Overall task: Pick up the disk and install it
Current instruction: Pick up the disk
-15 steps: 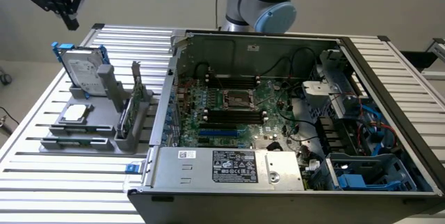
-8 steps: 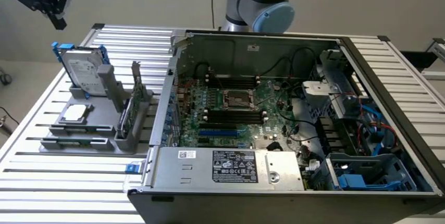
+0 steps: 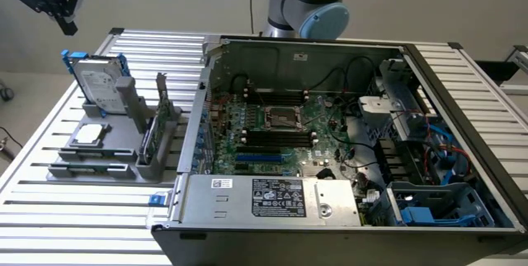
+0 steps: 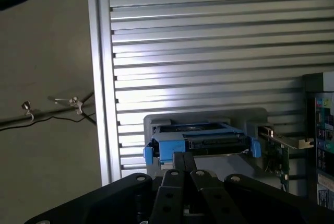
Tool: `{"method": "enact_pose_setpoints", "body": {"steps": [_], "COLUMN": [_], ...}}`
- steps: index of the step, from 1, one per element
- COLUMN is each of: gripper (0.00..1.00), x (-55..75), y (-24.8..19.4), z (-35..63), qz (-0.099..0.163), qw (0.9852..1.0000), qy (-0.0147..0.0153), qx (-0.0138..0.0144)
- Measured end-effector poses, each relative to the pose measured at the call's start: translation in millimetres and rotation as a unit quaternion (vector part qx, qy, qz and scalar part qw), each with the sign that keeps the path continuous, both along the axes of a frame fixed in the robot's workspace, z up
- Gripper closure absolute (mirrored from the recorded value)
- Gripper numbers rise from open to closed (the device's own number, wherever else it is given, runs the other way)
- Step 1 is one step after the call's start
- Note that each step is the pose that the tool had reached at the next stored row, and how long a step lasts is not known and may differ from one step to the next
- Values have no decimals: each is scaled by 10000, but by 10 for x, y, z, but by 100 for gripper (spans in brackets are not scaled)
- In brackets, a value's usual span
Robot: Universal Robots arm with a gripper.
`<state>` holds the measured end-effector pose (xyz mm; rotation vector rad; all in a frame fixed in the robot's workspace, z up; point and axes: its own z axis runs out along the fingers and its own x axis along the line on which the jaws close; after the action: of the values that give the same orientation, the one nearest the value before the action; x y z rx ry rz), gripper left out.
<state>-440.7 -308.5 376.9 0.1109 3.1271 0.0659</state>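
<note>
The table [image 3: 49, 216] is silver aluminium, patterned with parallel ribbed slats. The disk [image 3: 97, 83] is silver-grey, carries a white printed label and is framed in blue plastic. The holder [image 3: 99, 154] by the table's edge is plain grey, and the CPU chip [image 3: 89, 133] on it is silver. The gripper [image 4: 183, 162] is matt black. The computer case [image 3: 330, 244] is dark grey, its motherboard [image 3: 318, 114] green, and its power supply [image 3: 272, 199] silver with a black-and-white label. The arm's joint cap [image 3: 323, 20] is light blue.
</note>
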Motion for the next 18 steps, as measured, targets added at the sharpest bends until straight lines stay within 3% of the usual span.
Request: {"method": "enact_pose_setpoints", "body": {"steps": [10,14,18], "gripper": [89,89,89], "x": [0,0,0], "y": [0,0,0], "z": [0,0,0], "qz": [26,358,726], "qw": [10000,9994,9974], "qy": [7,7,7], "qx": [0,0,-1]}}
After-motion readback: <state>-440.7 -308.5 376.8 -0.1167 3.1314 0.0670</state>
